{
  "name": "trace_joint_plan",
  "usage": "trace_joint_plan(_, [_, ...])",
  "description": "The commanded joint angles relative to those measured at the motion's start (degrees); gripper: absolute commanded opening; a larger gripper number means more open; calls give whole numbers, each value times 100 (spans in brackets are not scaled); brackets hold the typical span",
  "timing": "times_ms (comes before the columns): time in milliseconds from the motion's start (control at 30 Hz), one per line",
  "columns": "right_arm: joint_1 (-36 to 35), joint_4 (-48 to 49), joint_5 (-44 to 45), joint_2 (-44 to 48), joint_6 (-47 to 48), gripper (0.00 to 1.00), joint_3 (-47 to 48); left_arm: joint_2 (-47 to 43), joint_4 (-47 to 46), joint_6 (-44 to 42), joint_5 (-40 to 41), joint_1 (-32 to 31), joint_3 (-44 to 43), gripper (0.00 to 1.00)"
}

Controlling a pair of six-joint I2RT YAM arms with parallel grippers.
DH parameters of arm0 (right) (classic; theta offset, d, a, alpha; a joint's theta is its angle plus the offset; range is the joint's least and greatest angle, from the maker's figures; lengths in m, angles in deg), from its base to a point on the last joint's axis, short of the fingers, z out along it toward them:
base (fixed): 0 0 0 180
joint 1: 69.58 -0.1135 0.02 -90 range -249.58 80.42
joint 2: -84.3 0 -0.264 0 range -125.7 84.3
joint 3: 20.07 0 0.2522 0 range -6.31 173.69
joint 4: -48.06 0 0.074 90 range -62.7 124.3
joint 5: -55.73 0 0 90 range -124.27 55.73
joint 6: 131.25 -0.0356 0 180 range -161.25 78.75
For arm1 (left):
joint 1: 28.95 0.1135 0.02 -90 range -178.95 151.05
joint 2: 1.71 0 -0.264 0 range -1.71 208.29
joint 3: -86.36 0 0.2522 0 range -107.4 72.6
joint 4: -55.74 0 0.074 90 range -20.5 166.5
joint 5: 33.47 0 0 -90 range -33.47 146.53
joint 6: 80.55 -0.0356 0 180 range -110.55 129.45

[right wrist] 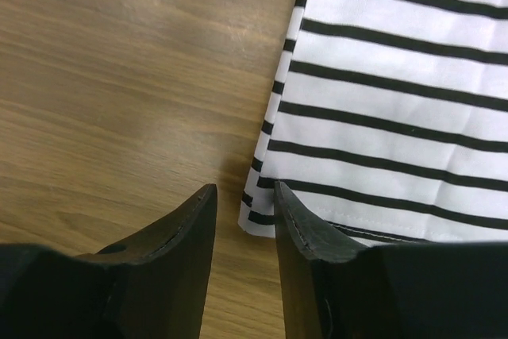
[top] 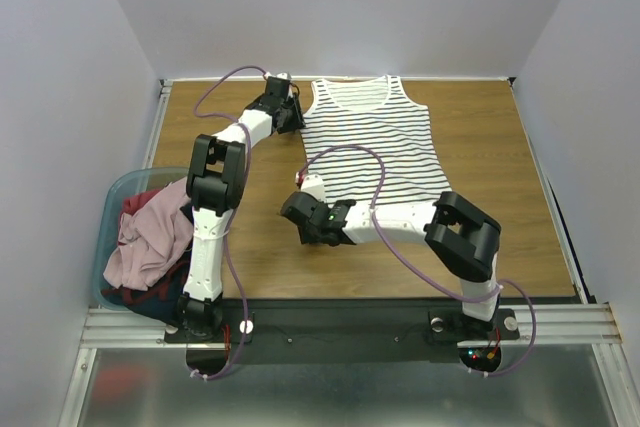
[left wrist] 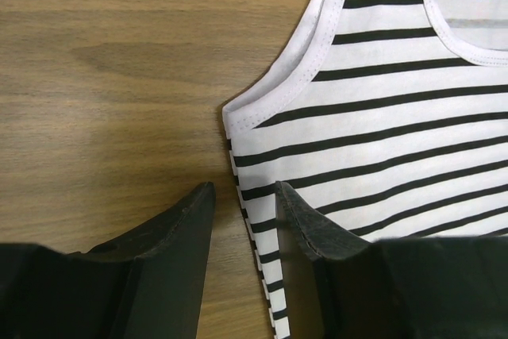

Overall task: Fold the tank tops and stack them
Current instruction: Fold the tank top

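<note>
A white tank top with thin black stripes [top: 375, 142] lies flat on the wooden table, neck toward the far edge. My left gripper [top: 299, 124] is at its left side, just below the armhole. In the left wrist view the jaws [left wrist: 244, 186] stand open, with the side seam of the striped top [left wrist: 397, 140] running between them. My right gripper [top: 309, 179] is at the top's near left hem corner. It is open [right wrist: 244, 186], with one finger over the wood and the other over the striped cloth [right wrist: 397, 117]. Neither gripper holds anything.
A translucent light-blue tub [top: 112, 197] stands at the table's left edge, beside the left arm. In it lie a crumpled dusty pink top [top: 150, 242], a dark red one [top: 145, 202] and navy cloth [top: 140, 295]. Bare wood [top: 500, 197] lies right of the striped top.
</note>
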Motion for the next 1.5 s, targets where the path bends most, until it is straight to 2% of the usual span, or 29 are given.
trace_joint_plan(0, [-76, -1, 177, 40, -215, 37, -28, -169, -91, 38, 75, 34, 193, 47])
trace_joint_plan(133, [-94, 8, 221, 66, -268, 21, -160, -231, -144, 134, 101, 34, 289, 44])
trace_joint_plan(233, [-94, 8, 195, 127, -259, 2, -309, -415, -345, 275, 119, 34, 544, 44])
trace_joint_plan(267, [-94, 8, 169, 215, -259, 0, -449, -485, -416, 336, 110, 34, 745, 44])
trace_joint_plan(533, [-94, 262, -279, 1163, -224, 0, -1583, -1644, -1383, 942, -153, 34, 2196, 48])
trace_joint_plan(733, [-94, 289, -491, 1735, -251, 0, -2023, -1945, -1752, 1224, -154, -115, 2961, 48])
trace_joint_plan(1067, [-120, 289, -719, 2096, -286, 0, -2252, -1857, -1823, 1435, 215, -151, 3076, 47])
trace_joint_plan(1267, [-138, 289, -816, 2254, -277, 0, -2304, -1725, -1463, 1558, 767, -151, 2935, 40])
trace_joint_plan(1467, [-138, 280, -895, 2439, -268, 0, -2296, -1540, -1375, 1523, 813, -151, 2804, 34])
